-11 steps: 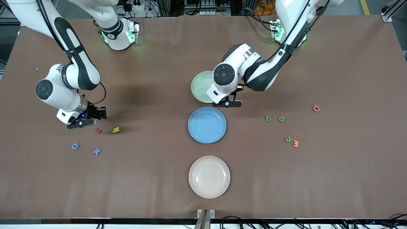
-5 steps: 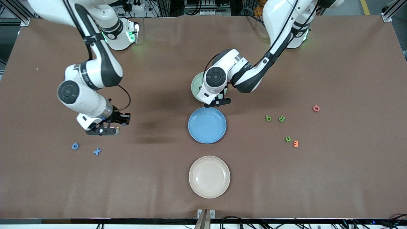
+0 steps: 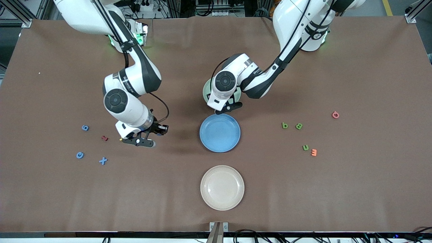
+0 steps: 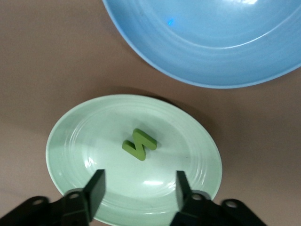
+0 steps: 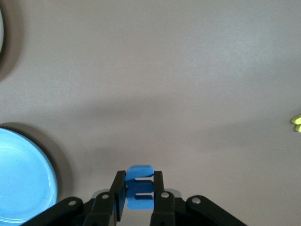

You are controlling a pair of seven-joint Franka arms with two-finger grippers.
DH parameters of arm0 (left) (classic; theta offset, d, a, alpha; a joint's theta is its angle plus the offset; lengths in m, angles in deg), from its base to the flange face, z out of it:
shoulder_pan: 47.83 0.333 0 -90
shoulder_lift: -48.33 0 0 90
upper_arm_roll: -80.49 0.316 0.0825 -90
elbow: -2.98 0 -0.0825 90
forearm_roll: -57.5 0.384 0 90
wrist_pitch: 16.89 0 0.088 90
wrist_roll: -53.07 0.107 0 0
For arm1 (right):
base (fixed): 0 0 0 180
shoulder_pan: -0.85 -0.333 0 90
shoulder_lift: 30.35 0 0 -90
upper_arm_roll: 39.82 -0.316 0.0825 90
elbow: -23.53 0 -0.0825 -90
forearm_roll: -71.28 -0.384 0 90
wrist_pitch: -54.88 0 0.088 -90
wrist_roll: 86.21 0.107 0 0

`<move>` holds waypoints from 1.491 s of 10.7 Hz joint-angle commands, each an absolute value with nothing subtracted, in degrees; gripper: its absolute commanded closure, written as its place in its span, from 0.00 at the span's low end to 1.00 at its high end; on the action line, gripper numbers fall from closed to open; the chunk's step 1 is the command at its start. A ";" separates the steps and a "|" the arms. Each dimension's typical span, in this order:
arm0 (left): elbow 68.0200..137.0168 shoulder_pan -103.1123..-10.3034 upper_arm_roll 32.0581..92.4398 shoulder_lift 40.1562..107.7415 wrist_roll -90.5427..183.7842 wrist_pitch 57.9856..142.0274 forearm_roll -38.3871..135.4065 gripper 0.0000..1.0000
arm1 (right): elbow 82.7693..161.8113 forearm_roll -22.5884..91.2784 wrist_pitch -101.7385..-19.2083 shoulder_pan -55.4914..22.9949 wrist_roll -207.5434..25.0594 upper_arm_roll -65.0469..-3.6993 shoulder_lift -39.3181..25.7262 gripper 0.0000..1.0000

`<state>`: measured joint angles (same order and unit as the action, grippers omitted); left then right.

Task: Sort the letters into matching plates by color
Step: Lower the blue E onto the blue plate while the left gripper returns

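**One green letter down, one blue letter in the air**

The left gripper (image 4: 138,193) hangs over the green plate (image 4: 70,141) with its jaws apart and nothing between them; a green letter (image 4: 139,144) lies flat near the middle of that plate. The right gripper (image 5: 139,190) is clamped on a blue letter (image 5: 139,187), carried over bare table between the scattered letters at the right arm's end and the blue plate (image 3: 219,132), which looks empty.

By my count the job is barely begun. Three blue letters (image 3: 85,128) rest on the table at the right arm's end, near a small red letter (image 3: 104,138). Three green letters (image 3: 285,125) lie at the left arm's end, one of them just beside an orange letter (image 3: 314,152), with a pink letter (image 3: 335,114) well apart.

The two plates sit close, rims nearly meeting, so both grippers could crowd there. The beige plate (image 3: 222,187) lies nearer the front camera, clear of both arms. Open table surrounds the loose letters.
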<state>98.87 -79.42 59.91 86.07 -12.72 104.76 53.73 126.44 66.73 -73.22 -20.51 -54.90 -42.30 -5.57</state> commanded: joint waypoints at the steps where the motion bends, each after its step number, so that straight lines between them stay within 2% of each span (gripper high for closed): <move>1: 99.93 -79.92 60.27 84.54 -15.39 105.45 52.40 0.00 | 123.65 66.01 -72.21 -22.61 -49.32 -41.76 -4.34 0.87; 4: 99.66 -74.40 60.89 80.33 -14.08 105.01 54.85 0.00 | 117.95 66.01 -72.21 -26.29 -42.73 -42.02 -0.13 0.87; 7: 99.75 -68.69 60.71 76.99 -13.64 103.96 66.61 0.00 | 110.65 66.09 -72.47 -30.60 -36.57 -42.02 6.98 0.87; 9: 99.92 -63.42 60.54 75.58 -3.25 102.64 67.35 0.00 | 107.48 66.36 -73.00 -33.76 -33.58 -42.02 10.94 0.87; 11: 101.15 -58.84 60.45 74.79 3.22 102.81 67.52 0.00 | 104.05 66.36 -73.61 -36.58 -30.68 -42.02 14.20 0.87; 13: 106.40 -54.88 60.45 72.69 8.75 108.22 67.70 0.00 | 103.43 66.36 -74.05 -38.87 -30.14 -42.11 15.35 0.82; 14: 110.61 -52.95 60.36 70.76 11.04 113.05 68.22 0.00 | 103.42 67.14 -75.10 -40.18 -30.48 -42.02 15.70 0.63; 15: 114.21 -51.71 60.36 69.52 13.32 116.14 69.96 0.00 | 103.69 69.41 -76.50 -41.24 -30.66 -41.76 15.71 0.05; 16: 117.47 -51.09 60.36 69.07 14.21 118.87 71.72 0.00 | 103.69 73.00 -76.86 -40.81 -31.36 -41.76 15.62 0.00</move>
